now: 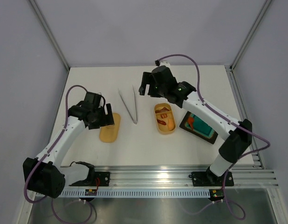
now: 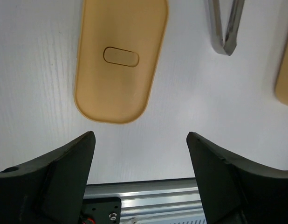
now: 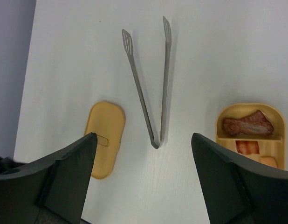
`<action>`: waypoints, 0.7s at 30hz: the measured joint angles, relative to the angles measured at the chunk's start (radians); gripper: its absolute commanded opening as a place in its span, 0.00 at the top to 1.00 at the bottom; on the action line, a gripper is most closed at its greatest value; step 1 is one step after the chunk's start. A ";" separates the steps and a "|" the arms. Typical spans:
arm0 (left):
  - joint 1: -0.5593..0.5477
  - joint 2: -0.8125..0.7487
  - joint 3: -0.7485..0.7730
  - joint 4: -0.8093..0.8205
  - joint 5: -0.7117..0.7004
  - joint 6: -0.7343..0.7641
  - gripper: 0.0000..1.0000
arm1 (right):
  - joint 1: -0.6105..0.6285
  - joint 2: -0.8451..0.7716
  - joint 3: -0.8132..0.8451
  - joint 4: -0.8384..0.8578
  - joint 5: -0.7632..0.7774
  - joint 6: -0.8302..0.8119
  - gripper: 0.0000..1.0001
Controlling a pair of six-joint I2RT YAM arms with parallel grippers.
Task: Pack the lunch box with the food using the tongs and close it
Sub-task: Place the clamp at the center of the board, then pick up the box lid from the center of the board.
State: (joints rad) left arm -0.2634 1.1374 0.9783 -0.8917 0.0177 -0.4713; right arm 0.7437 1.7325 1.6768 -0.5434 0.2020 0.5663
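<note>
Black right claw (image 3: 143, 136) wide, empty.

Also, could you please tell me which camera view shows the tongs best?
Right wrist: the tongs lie whole and large there, both tips and the joined end visible. Top external shows the tongs whole but small; left wrist catches only their joined end.
</note>
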 measured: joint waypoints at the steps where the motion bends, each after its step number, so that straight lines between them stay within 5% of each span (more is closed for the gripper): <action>1: -0.006 0.013 0.000 -0.001 -0.012 0.003 0.21 | 0.000 -0.040 -0.025 -0.006 0.002 0.006 0.10; 6: -0.045 0.121 0.001 0.015 -0.077 0.014 0.40 | -0.004 -0.291 -0.241 -0.060 0.034 0.057 0.10; 21: -0.205 0.476 0.016 0.207 -0.161 -0.056 0.50 | -0.007 -0.713 -0.550 -0.216 0.167 0.208 0.09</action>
State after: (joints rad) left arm -0.4686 1.6131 0.9943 -0.6846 -0.1436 -0.5270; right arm 0.7364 1.0199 1.1271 -0.7597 0.3691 0.7742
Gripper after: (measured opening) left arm 0.526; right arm 0.905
